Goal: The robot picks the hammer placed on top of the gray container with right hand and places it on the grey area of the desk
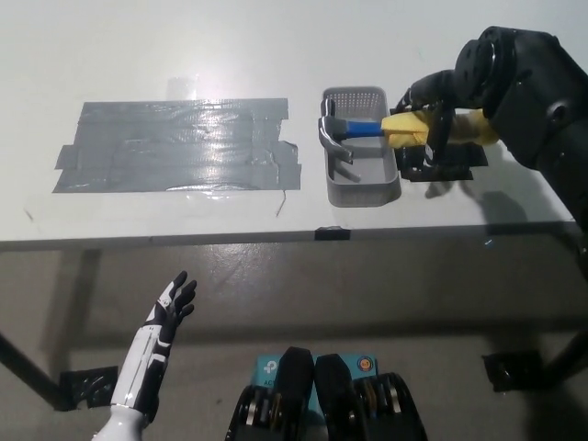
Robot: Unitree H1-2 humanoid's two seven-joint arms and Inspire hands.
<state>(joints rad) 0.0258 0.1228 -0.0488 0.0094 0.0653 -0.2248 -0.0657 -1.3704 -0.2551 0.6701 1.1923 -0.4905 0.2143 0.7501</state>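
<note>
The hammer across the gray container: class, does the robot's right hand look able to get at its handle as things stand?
Probably yes. The black right hand is already at the yellow grip of the hammer, which lies across the gray container, with nothing between them. Whether it grips yet is unclear. The white left hand is held in front of the desk edge.
</note>
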